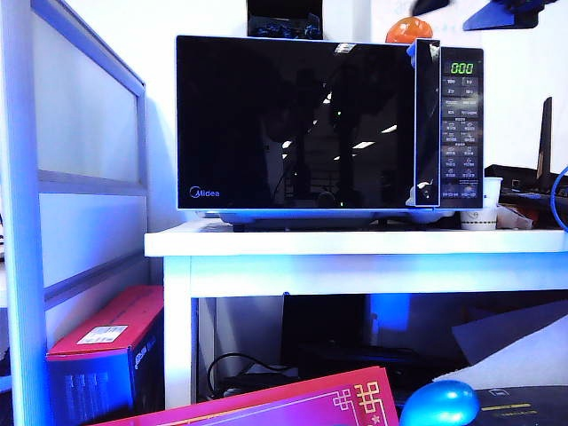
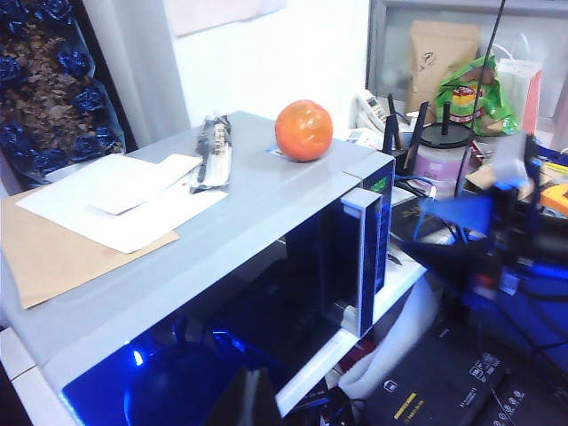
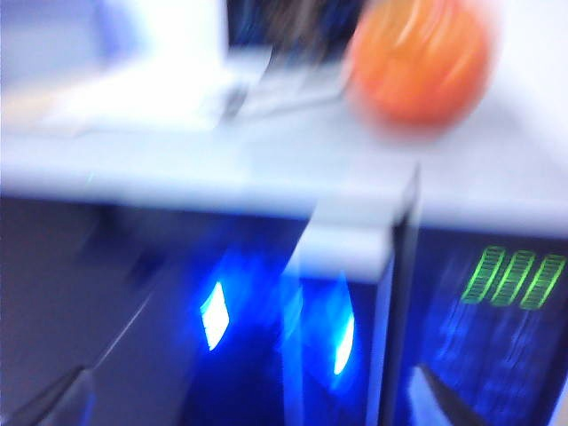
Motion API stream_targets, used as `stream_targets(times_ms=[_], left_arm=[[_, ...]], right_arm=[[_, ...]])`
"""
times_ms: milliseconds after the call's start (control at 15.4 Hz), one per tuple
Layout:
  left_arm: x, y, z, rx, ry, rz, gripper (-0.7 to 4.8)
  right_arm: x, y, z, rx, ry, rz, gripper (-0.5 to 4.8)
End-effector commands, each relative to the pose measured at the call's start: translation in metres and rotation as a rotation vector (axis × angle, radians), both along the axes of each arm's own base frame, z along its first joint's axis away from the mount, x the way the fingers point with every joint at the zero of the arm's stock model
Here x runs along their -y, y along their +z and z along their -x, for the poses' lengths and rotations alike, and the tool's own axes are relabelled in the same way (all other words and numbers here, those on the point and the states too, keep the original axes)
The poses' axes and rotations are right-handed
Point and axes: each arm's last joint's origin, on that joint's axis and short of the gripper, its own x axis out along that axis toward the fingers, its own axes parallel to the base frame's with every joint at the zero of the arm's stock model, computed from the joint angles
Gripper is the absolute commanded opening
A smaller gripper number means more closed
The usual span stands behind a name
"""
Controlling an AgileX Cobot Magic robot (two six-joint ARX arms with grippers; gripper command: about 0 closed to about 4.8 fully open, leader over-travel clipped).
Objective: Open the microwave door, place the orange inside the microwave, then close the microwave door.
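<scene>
The black microwave [image 1: 328,124] stands on a white table [image 1: 355,241] with its glossy door [image 1: 293,124] closed and green digits lit. The orange [image 1: 407,30] rests on the microwave's grey top, above the handle bar [image 1: 428,124]. In the left wrist view the orange [image 2: 303,130] sits near the top's far corner, and my left gripper [image 2: 253,380] hovers shut and empty before the door glass. My right gripper [image 3: 248,410] is open, its fingers far apart, facing the handle [image 3: 342,266] just below the blurred orange [image 3: 417,58]. The right arm [image 2: 479,235] shows blurred beside the button panel.
White papers [image 2: 115,191] and a black packet [image 2: 213,151] lie on the microwave's top. A paper cup [image 1: 484,213] stands to the right of the microwave. A red box [image 1: 106,351] sits under the table, with a blue egg-shaped thing [image 1: 439,404] in front. A white frame [image 1: 22,222] rises at left.
</scene>
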Motion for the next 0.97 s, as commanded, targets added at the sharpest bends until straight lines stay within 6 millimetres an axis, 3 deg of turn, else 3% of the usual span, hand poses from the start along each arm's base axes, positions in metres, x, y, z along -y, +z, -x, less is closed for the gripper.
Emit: stream_targets(times_ms=[65, 454, 843, 973], left_arm=[[0.000, 0.003, 0.001, 0.024, -0.002, 0.009, -0.03], [0.000, 0.003, 0.001, 0.033, -0.003, 0.009, -0.03], [0.000, 0.003, 0.001, 0.032, -0.003, 0.009, -0.03], [0.000, 0.003, 0.001, 0.031, -0.003, 0.009, -0.03]], right_arm=[[-0.005, -0.004, -0.017, 0.098, -0.106, -0.023, 4.79], [-0.011, -0.039, -0.049, 0.083, -0.149, -0.024, 4.79], [-0.013, -0.061, -0.067, 0.077, -0.176, -0.024, 4.79], [-0.013, -0.060, -0.067, 0.079, -0.175, -0.025, 3.56]])
